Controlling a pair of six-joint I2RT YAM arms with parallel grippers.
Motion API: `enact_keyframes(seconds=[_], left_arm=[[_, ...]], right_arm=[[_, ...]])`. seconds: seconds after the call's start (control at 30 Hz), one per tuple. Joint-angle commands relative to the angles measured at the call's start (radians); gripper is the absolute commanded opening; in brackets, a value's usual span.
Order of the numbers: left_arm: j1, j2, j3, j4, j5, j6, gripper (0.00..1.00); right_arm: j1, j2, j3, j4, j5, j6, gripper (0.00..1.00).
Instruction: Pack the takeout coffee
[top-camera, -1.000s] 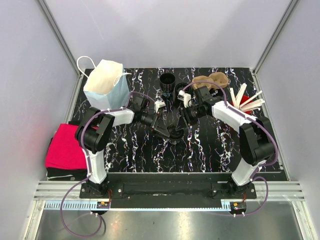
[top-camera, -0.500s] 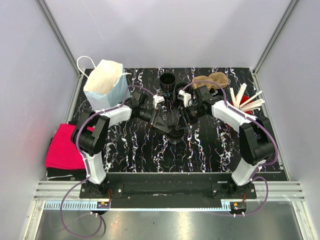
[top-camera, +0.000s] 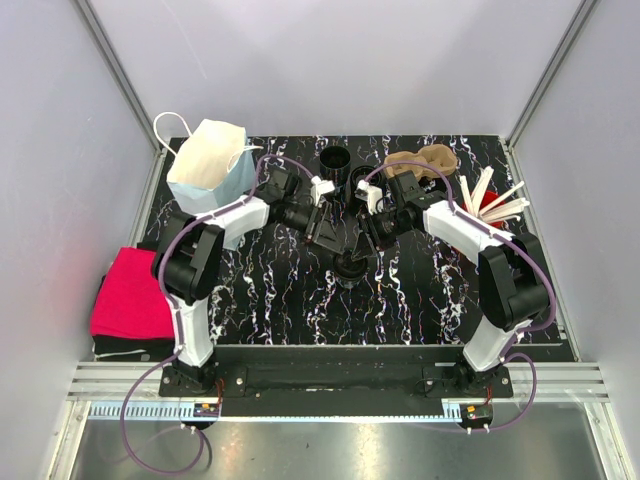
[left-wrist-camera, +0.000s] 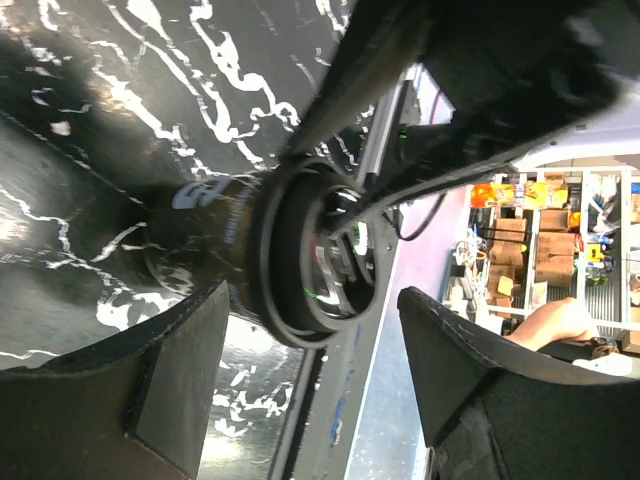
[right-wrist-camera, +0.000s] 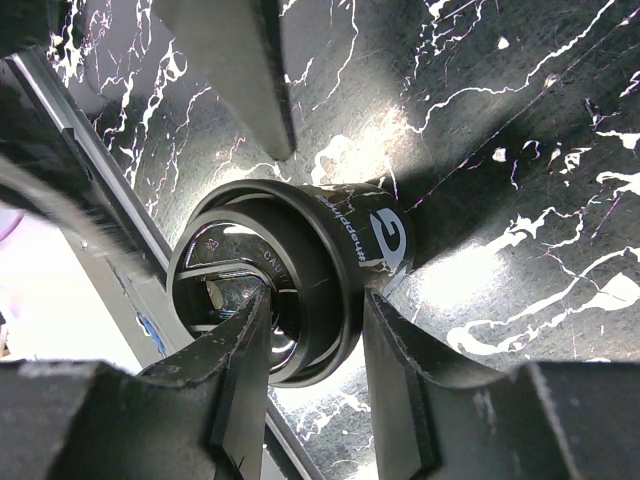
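A black takeout coffee cup (top-camera: 350, 266) with a black lid stands mid-table between both grippers. In the right wrist view my right gripper (right-wrist-camera: 318, 300) is shut on the cup (right-wrist-camera: 385, 235): one finger presses on the lid (right-wrist-camera: 235, 265), the other on the cup's wall just below the rim. My left gripper (left-wrist-camera: 312, 300) is open. Its fingers (left-wrist-camera: 170, 380) stand on either side of the cup (left-wrist-camera: 215, 235), apart from it. Seen from above, the left gripper (top-camera: 332, 238) comes in from the left and the right gripper (top-camera: 364, 246) from the right.
A white and blue paper bag (top-camera: 208, 165) stands open at the back left. Another black cup (top-camera: 333, 158) and a brown cardboard cup carrier (top-camera: 422, 162) sit at the back. Wooden stirrers (top-camera: 492, 200) lie at the right, a red cloth (top-camera: 130, 295) off the table's left edge.
My left gripper has opened, its fingers now apart from the cup, and the left arm has shifted slightly toward the back. The right gripper and the cup have stayed put.
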Motion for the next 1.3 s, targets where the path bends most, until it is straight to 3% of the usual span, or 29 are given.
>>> enact_keyframes(seconds=[0.0,0.43,0.77,1.27], left_arm=[[-0.013,0.037,0.034,-0.048,-0.028,0.066,0.72],[-0.042,0.063,0.036,-0.094,-0.02,0.109,0.71],[-0.047,0.127,0.027,-0.099,-0.04,0.106,0.61],[-0.049,0.12,0.027,-0.103,-0.069,0.098,0.56]], right_arm=[[0.015,0.019,-0.002,-0.031,0.109,-0.066,0.42],[0.014,0.026,0.009,-0.036,0.104,-0.065,0.42],[0.015,0.012,0.017,-0.053,0.095,-0.078,0.43],[0.014,0.005,0.084,-0.1,0.07,-0.109,0.52]])
